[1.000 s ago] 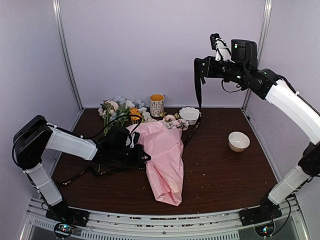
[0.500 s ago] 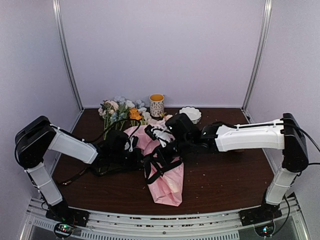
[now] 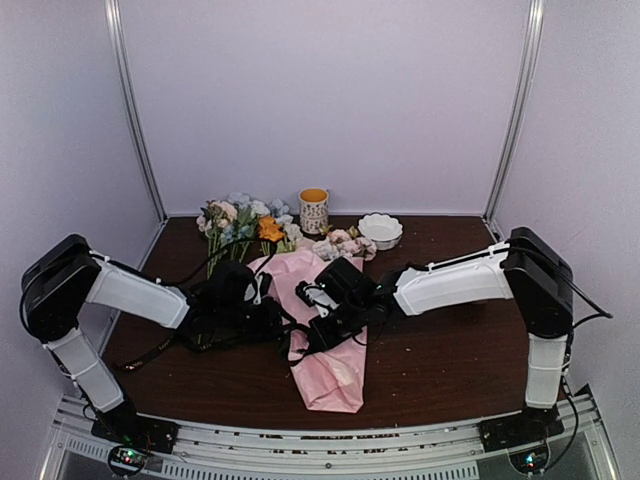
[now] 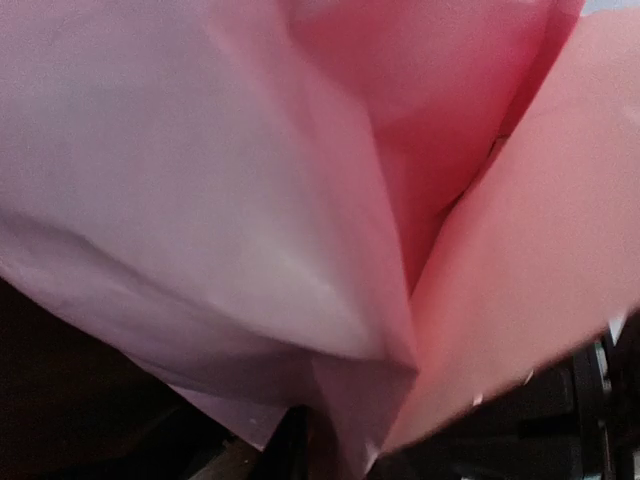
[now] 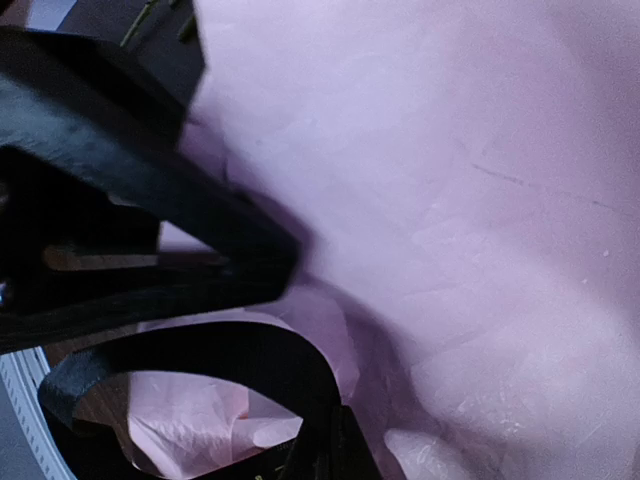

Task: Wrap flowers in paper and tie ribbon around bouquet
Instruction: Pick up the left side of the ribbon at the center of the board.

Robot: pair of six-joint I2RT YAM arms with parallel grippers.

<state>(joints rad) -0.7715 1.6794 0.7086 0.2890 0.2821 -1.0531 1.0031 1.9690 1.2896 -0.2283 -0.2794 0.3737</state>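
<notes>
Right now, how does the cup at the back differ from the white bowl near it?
The cup is tall and narrow; the white bowl is low and wide. The cup is patterned outside and orange inside; the bowl is plain white. The cup stands next to the loose flowers; the bowl sits further right. Both stand upright at the back of the table.

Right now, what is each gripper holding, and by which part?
Right gripper is shut on the ribbon over the bouquet; where along it is hidden. Left gripper sits against the paper; a hold cannot be told.
</notes>
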